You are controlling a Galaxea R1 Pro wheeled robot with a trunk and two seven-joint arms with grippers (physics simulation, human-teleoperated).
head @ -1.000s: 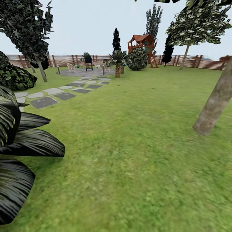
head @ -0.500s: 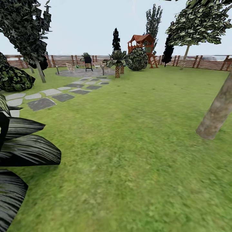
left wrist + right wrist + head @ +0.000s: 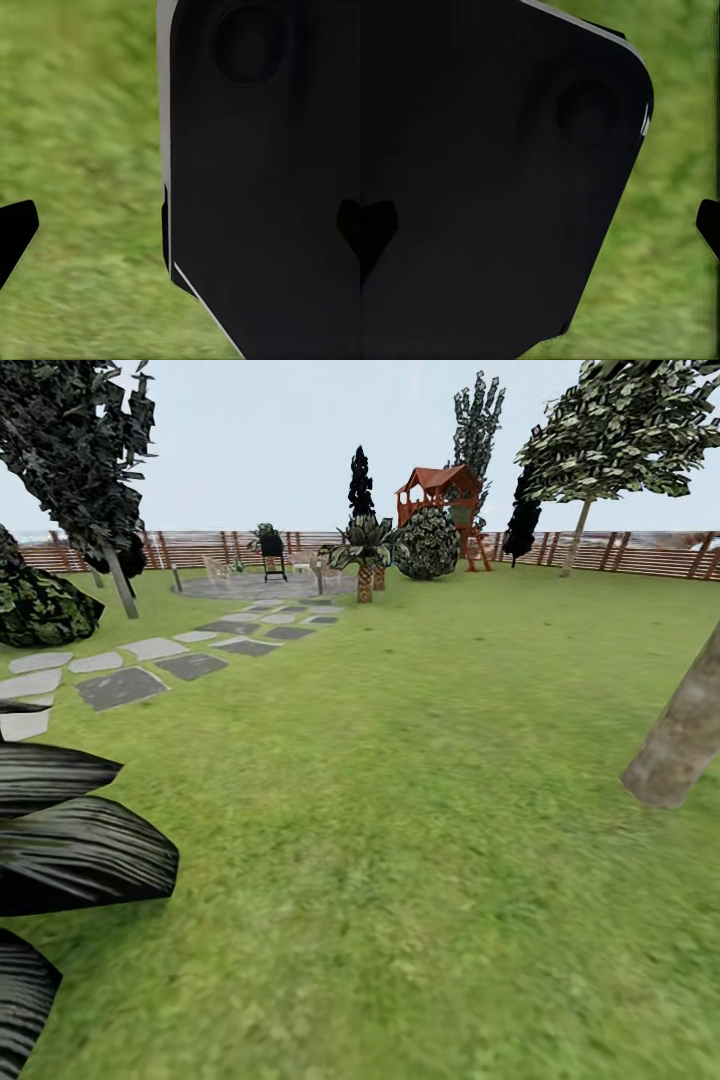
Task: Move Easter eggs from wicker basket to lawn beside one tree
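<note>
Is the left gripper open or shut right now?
Open. In the left wrist view, the left gripper's two dark fingertips sit at opposite edges, wide apart, with nothing held between them.

- lawn (image 3: 420, 840): flat green grass, fills the foreground, runs back to the fence
- tree (image 3: 682, 740): thick grey-beige trunk, leaning, rooted in the lawn at right edge; canopy cut off by the frame

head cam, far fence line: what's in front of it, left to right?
Dark-leaved tree → black grill → palm plant → round bush → red-roofed playhouse → pale-trunked tree.
</note>
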